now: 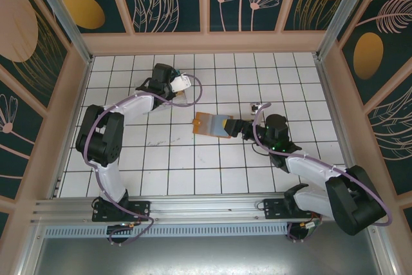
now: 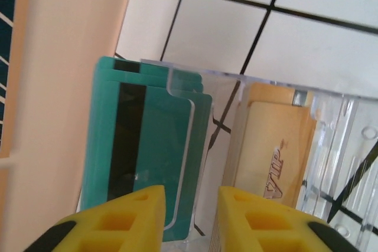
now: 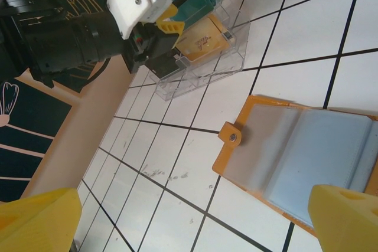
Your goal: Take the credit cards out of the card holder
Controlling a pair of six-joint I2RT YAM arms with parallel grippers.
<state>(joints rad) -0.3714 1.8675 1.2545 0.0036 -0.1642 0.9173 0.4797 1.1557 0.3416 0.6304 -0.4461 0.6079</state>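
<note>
The card holder (image 1: 211, 123) lies open and flat on the tiled floor, orange-brown with pale blue-grey clear sleeves (image 3: 322, 154) and a snap tab (image 3: 231, 136). My right gripper (image 1: 238, 129) hovers at its right edge, open wide, with nothing between its yellow fingertips (image 3: 38, 219). My left gripper (image 1: 181, 85) is at the back left over a clear plastic tray (image 3: 204, 63), open, with nothing between its yellow fingertips (image 2: 133, 219). The tray holds teal cards with black stripes (image 2: 147, 146) and a tan "VIP" card (image 2: 274, 154).
A peach wall base (image 2: 65, 87) runs close behind the tray. A small dark and white camera (image 1: 256, 106) sits on the right arm. White tiles (image 1: 193, 159) spread between the holder and the arm bases.
</note>
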